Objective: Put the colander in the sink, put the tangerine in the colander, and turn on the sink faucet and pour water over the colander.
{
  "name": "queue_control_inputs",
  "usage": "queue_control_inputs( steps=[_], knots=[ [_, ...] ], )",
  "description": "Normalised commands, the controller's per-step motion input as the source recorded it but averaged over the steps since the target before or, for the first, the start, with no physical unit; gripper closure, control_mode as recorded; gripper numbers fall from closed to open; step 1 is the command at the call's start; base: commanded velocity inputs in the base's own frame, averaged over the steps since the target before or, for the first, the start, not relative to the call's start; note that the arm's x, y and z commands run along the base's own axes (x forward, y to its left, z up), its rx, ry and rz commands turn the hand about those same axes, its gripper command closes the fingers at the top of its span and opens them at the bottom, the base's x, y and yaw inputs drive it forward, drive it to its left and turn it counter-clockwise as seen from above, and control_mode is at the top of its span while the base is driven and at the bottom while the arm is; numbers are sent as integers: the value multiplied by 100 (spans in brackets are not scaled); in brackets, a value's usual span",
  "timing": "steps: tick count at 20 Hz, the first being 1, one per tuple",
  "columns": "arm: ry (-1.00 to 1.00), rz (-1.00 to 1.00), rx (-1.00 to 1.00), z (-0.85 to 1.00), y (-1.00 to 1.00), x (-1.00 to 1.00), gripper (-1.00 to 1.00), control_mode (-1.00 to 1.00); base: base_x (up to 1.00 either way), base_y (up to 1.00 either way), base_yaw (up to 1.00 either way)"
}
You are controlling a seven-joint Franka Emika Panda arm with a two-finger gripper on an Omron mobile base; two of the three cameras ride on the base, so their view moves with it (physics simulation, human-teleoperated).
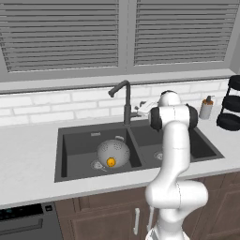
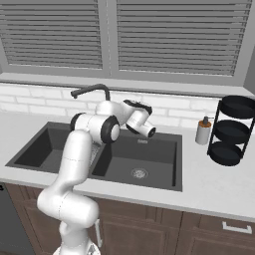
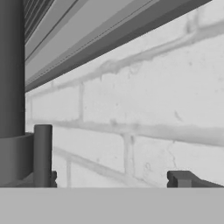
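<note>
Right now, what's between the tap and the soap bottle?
In the left base view, the pincer sits between the sink faucet and the soap bottle.

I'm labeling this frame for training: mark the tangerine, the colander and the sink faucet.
tangerine (image 1: 111,162), left base view, middle of the fruit.
colander (image 1: 115,151), left base view, pierced bowl wall.
sink faucet (image 1: 127,101), left base view, upright stem.

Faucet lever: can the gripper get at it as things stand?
Probably yes. The open gripper is level with the faucet base, and the lever stands just inside one fingertip, with nothing between; only tile wall lies behind.
</note>
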Motion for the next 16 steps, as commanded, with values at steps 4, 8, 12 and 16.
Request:
queue_control_inputs(
  steps=[4, 8, 12, 16],
  knots=[
    [0, -5, 0, -9, 0, 24, 100, -100, 0, 0, 0],
    [0, -7, 0, -3, -3, 19, 100, -100, 0, 0, 0],
    [0, -10, 1, 0, -11, 14, 100, -100, 0, 0, 0],
    [0, -13, 1, 0, -20, 23, 100, -100, 0, 0, 0]
  ],
)
